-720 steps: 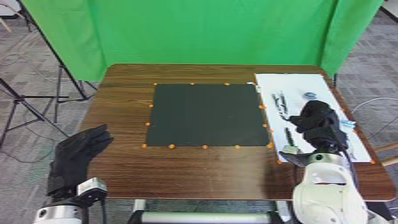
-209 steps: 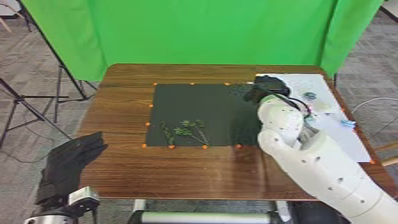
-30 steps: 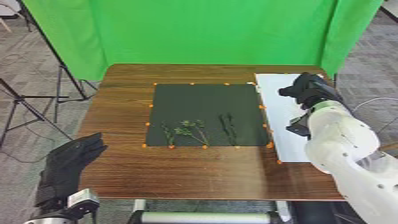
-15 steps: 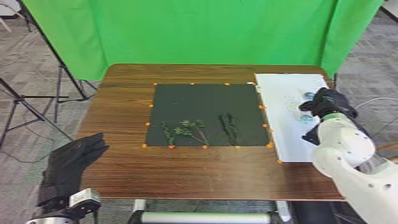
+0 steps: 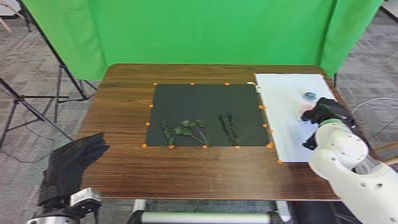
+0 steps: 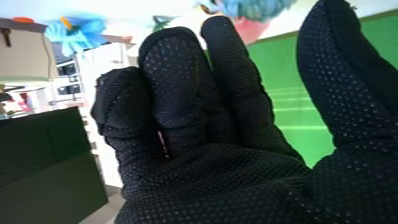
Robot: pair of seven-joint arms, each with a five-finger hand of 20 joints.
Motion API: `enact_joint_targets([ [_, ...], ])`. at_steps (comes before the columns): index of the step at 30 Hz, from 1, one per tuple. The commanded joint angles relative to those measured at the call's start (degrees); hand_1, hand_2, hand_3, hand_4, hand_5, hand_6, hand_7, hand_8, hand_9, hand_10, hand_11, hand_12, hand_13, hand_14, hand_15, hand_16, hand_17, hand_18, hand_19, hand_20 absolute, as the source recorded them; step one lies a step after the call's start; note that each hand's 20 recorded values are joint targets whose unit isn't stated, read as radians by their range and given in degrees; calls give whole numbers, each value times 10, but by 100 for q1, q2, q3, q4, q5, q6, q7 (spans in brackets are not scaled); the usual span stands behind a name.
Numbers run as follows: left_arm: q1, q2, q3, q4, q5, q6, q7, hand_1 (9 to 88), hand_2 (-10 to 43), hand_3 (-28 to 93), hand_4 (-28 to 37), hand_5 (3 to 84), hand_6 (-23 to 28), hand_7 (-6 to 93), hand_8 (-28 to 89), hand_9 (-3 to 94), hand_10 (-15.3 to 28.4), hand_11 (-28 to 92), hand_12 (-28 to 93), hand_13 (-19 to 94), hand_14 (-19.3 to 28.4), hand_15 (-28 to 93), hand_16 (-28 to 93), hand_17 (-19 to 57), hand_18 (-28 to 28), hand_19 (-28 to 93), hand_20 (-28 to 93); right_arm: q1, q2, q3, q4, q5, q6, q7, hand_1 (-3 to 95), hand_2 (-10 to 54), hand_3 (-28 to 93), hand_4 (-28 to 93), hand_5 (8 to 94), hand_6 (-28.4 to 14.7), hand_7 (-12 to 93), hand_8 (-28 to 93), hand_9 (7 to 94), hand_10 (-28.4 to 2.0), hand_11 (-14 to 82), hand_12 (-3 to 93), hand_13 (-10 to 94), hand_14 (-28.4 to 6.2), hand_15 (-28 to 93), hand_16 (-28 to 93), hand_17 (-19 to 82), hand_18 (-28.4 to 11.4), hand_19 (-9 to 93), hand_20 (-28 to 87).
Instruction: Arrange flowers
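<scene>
Several green stems (image 5: 189, 131) lie on the dark mat (image 5: 200, 100), toward the worktop's (image 5: 195, 175) near edge. By its right edge, the right hand (image 5: 329, 112) is over the white sheet (image 5: 282, 100), partly open, thumb apart from fingers; a blue flower (image 5: 309, 95) and a pink flower (image 6: 252, 30) are near it. The left hand (image 5: 73, 162), fingers relaxed, is by the left edge.

Green sprigs (image 5: 187, 131) on black mat (image 5: 204, 102), blue flower (image 5: 309, 95), pink flower (image 6: 252, 30) on sheet (image 5: 286, 137)
</scene>
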Motion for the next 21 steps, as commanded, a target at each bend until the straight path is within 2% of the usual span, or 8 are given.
enact_joint_targets([
  [1,-6,-85,-20,15,79,-62,-110,281,62,809,-180,532,153,207,-104,432,227,374,100,283,281,651,-140,-81,234,604,137,243,-113,-189,202,-103,-41,108,325,-50,786,-234,556,-102,239,-133,541,-182,118,138,673,-153,709,208,524,-203,932,230],
  [3,-13,-71,1,15,51,-56,-78,281,62,808,-181,532,153,207,-104,432,226,375,101,283,280,650,-140,-81,234,603,137,285,-151,-232,251,-112,-63,139,325,-52,786,-236,555,-102,240,-132,540,-181,119,138,673,-152,710,208,525,-203,932,229],
  [12,-17,-91,-15,19,80,-79,-124,281,62,808,-180,532,154,206,-104,432,226,375,101,282,280,650,-140,-81,234,604,137,269,-246,-447,279,-200,-257,165,336,-61,786,-240,556,-99,247,-131,546,-179,126,141,676,-149,711,210,524,-202,932,229],
  [13,-32,-122,-31,28,110,-109,-170,281,62,808,-180,532,154,207,-103,432,226,375,101,282,280,650,-140,-81,234,603,137,253,-262,-459,282,-199,-289,186,340,-64,787,-239,557,-98,249,-131,547,-179,127,141,677,-149,712,209,524,-202,932,228],
  [14,-20,-96,-17,26,63,-81,-107,281,62,808,-180,532,154,207,-103,432,227,375,101,282,280,650,-140,-81,234,603,137,271,-278,-503,310,-202,-267,186,345,-67,787,-239,559,-97,251,-130,549,-178,128,141,679,-149,714,210,524,-202,932,228],
  [15,-23,-136,-39,29,107,-118,-177,281,62,808,-180,532,154,207,-103,433,227,375,101,283,280,650,-140,-81,233,603,137,231,-289,-500,302,-213,-298,204,349,-69,787,-239,560,-96,253,-131,551,-178,129,142,680,-148,715,209,524,-202,932,227],
  [20,-8,-118,-42,19,87,-107,-155,281,62,809,-180,532,154,207,-104,433,227,375,101,283,281,650,-140,-81,234,603,137,321,-301,-714,422,-403,-197,267,390,-84,788,-245,576,-84,278,-127,591,-174,154,148,699,-135,725,213,526,-195,932,222],
  [21,-25,-141,-54,19,125,-128,-209,281,62,809,-179,531,154,207,-104,432,227,375,101,283,280,650,-141,-81,234,603,137,337,-301,-732,438,-448,-207,279,400,-85,789,-250,581,-78,289,-128,607,-173,161,147,703,-131,727,215,528,-193,932,220],
])
